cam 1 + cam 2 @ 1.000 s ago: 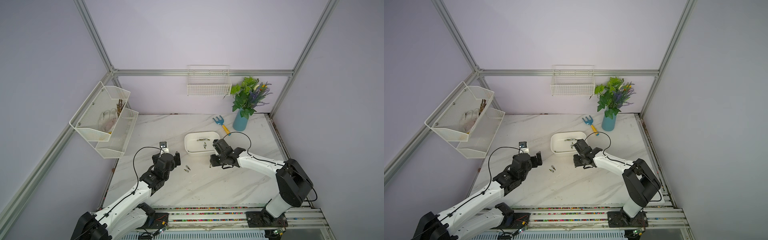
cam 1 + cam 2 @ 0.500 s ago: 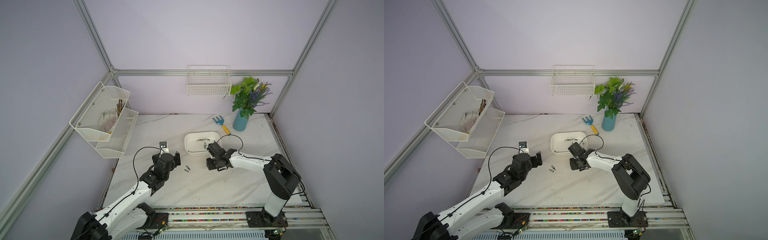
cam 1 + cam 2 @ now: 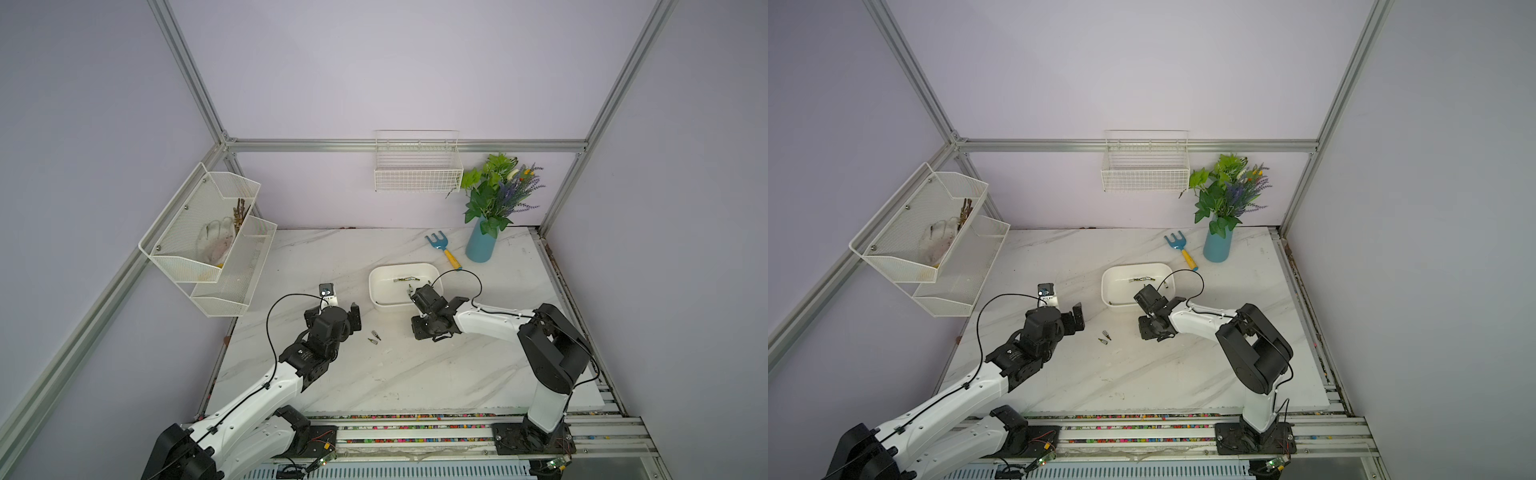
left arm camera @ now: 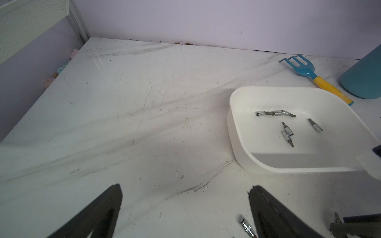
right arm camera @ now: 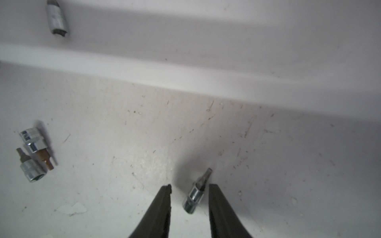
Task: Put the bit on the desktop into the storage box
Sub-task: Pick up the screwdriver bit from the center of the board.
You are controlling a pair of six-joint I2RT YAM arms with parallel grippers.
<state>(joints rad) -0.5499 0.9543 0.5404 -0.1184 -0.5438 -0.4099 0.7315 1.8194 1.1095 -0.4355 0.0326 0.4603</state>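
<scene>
My right claw (image 5: pixel 190 186) straddles one bit (image 5: pixel 195 194), jaws part-closed with daylight on both sides (not yet gripping), set across its body for a clean pinch. The bit lies on the tabletop (image 5: pixel 123 134) just short of the storage box (image 5: pixel 185 82). My left claw (image 4: pixel 185 186) stands spread wide. Versus a second ago, the right arm has drawn inward.

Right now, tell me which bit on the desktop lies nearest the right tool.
The lone bit lying between the right tool's open fingers; the other two bits lie together, nearer the left tool.
</scene>
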